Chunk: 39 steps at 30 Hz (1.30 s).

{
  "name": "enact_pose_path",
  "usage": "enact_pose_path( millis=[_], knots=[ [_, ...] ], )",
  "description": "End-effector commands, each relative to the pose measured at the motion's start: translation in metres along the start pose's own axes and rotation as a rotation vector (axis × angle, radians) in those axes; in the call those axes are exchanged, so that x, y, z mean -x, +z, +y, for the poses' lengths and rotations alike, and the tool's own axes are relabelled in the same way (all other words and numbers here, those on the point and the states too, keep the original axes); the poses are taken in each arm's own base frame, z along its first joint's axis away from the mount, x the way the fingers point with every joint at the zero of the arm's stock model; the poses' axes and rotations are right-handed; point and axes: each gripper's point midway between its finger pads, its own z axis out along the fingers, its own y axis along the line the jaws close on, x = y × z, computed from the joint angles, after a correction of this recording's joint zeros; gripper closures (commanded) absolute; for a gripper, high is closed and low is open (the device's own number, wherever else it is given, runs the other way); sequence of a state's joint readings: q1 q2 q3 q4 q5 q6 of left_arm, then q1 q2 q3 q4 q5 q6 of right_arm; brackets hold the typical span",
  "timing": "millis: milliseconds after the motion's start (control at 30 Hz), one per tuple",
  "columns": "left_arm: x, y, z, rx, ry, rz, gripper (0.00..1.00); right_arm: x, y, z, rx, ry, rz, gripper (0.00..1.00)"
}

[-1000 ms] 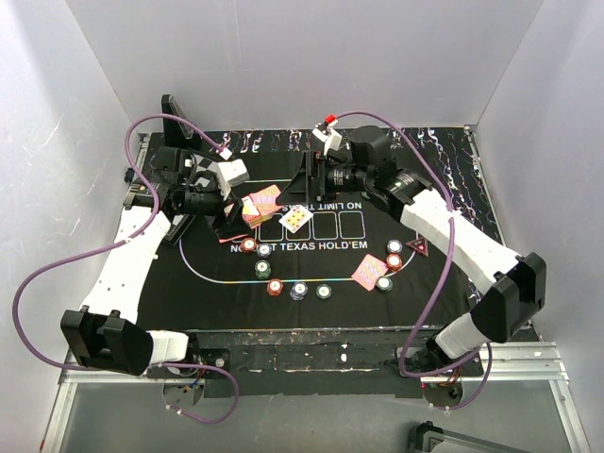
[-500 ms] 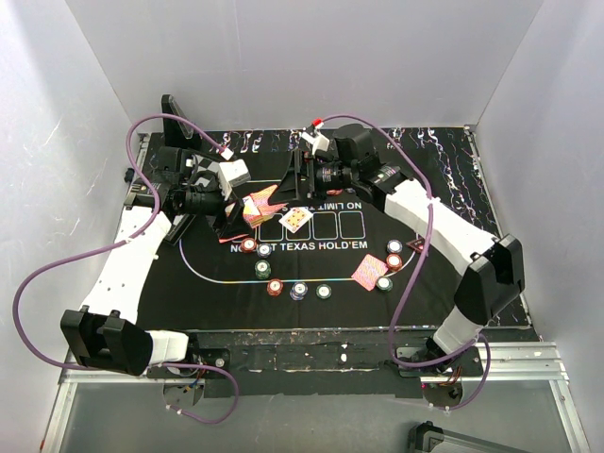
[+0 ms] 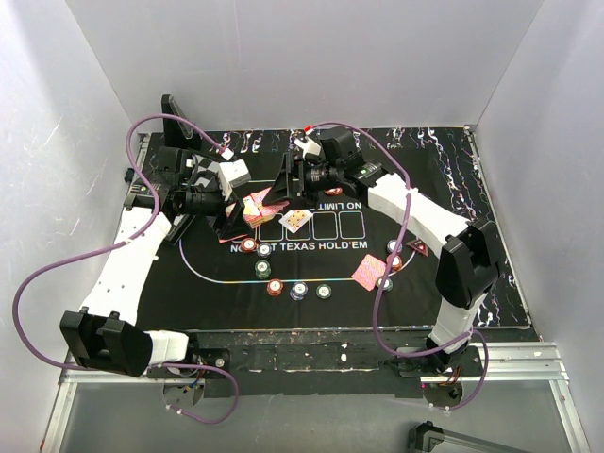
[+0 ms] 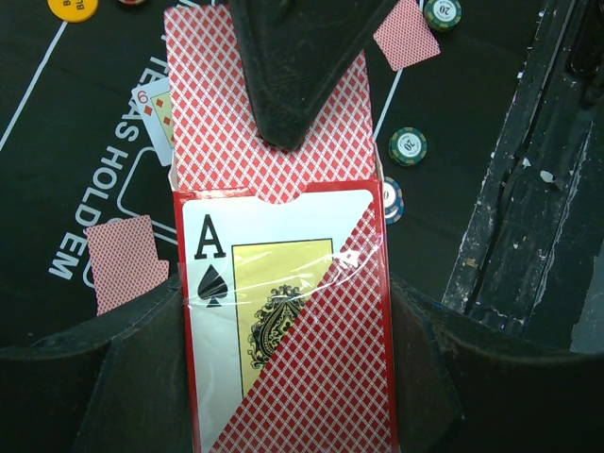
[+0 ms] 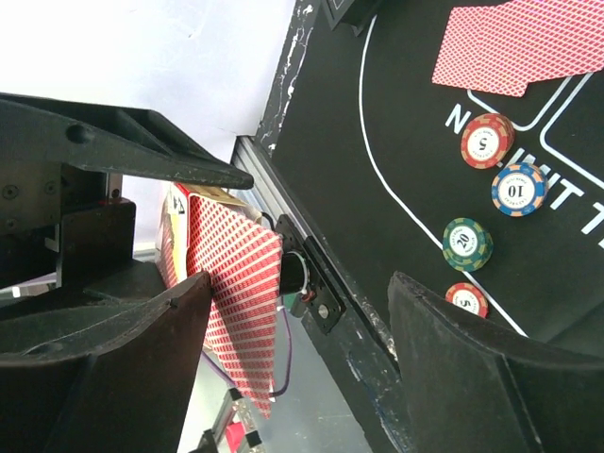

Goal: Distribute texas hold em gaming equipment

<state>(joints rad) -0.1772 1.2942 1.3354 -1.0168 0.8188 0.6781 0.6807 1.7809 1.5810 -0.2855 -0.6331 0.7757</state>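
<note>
Red diamond-patterned card box [image 4: 311, 377], an ace of spades printed on its face, sits clamped between the two fingers of the left gripper [image 4: 283, 307] at the bottom centre of the left wrist view. A stack of red-backed playing cards [image 4: 208, 123] sticks out of its open top and reaches the upper edge of that frame.

The right gripper [image 5: 300, 283] has its jaws spread wide and grasps nothing. In its own view the red-backed stack shows just beside the finger at lower left, with a broad gap to the other finger. In the left wrist view one of its dark fingers [image 4: 283, 66] lies over the protruding cards at upper centre.

From above, the two grippers meet over the upper left part of the black printed mat [image 3: 444, 179].

On the mat, in the left wrist view:
- a six of diamonds [image 4: 153, 106] lies face up at upper left
- a face-down card [image 4: 123, 262] lies at middle left
- a green chip [image 4: 408, 145] lies right of the box
- a yellow disc [image 4: 74, 8] is cut off by the top edge

At the right of the right wrist view, a red chip [image 5: 486, 140] and a blue-and-white chip [image 5: 518, 188] lie close together.
</note>
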Motion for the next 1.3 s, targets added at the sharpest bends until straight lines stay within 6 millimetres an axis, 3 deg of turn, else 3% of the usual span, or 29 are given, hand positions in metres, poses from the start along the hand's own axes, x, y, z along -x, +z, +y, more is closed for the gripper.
enact_pose_path(
  millis=[0, 467, 733, 900, 1100, 1267],
  knots=[
    [0.025, -0.015, -0.011, 0.011, 0.076, -0.071, 1.0, 0.02, -0.005, 0.023, 0.068, -0.023, -0.058, 0.23],
    [0.023, -0.012, -0.012, -0.002, 0.063, -0.072, 1.0, 0.031, -0.042, 0.016, 0.058, 0.003, -0.149, 0.79],
    [0.019, -0.01, -0.01, -0.002, 0.055, -0.063, 1.0, 0.042, -0.07, 0.025, 0.027, -0.069, -0.217, 0.91],
    [0.018, -0.009, -0.011, -0.003, 0.053, -0.061, 1.0, 0.06, -0.107, 0.031, -0.018, -0.146, -0.318, 0.92],
    [0.02, -0.011, -0.011, 0.001, 0.056, -0.062, 1.0, 0.067, -0.124, 0.002, -0.136, -0.163, -0.354, 0.99],
    [0.023, -0.014, -0.013, 0.004, 0.052, -0.066, 1.0, 0.065, -0.123, -0.068, -0.456, -0.242, -0.351, 0.99]
  ],
)
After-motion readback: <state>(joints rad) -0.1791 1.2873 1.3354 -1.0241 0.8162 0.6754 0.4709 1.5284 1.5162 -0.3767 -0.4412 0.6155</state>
